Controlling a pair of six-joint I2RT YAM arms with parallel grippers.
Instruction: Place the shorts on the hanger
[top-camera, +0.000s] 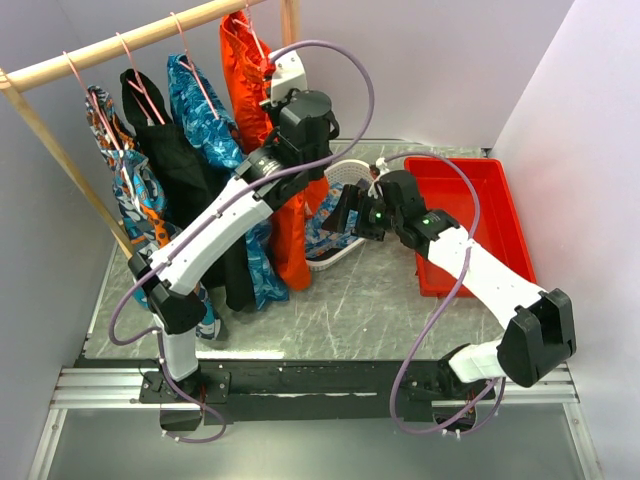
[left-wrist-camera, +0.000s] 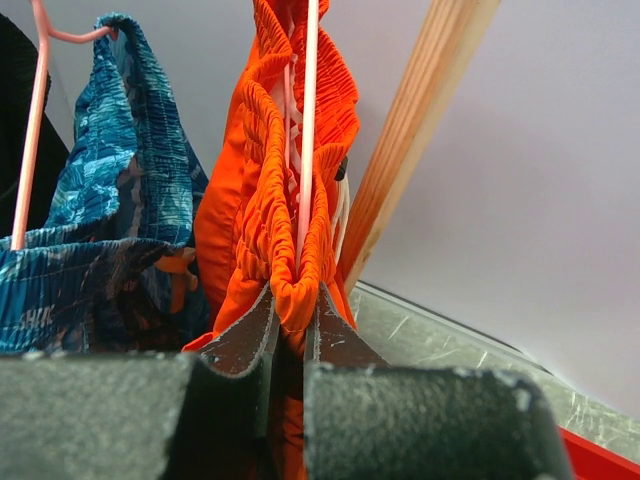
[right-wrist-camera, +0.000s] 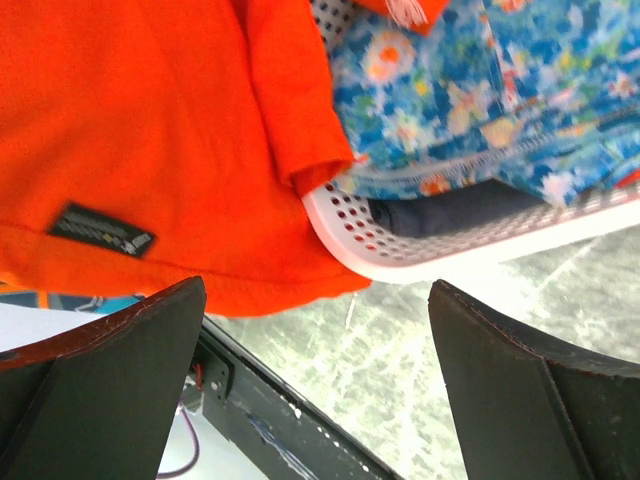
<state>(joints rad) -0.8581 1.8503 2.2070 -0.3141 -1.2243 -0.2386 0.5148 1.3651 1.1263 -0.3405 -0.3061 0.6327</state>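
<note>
The orange shorts (top-camera: 290, 235) hang on a pink wire hanger (top-camera: 256, 38) from the wooden rail, at its right end. In the left wrist view the gathered waistband (left-wrist-camera: 262, 190) is draped over the hanger wire (left-wrist-camera: 306, 130). My left gripper (left-wrist-camera: 293, 305) is shut on the lower fold of the waistband; in the top view it sits high up beside the shorts (top-camera: 266, 80). My right gripper (top-camera: 347, 212) is open and empty, low by the shorts' leg. In the right wrist view the orange leg hem (right-wrist-camera: 150, 130) hangs just beyond its spread fingers (right-wrist-camera: 320, 370).
A wooden rail (top-camera: 130, 40) on slanted posts holds a black garment (top-camera: 170, 165) and blue patterned garments (top-camera: 205, 115) on pink hangers. A white perforated basket (right-wrist-camera: 420, 250) holds a blue floral cloth (right-wrist-camera: 480, 90). A red tray (top-camera: 485, 200) stands at the right.
</note>
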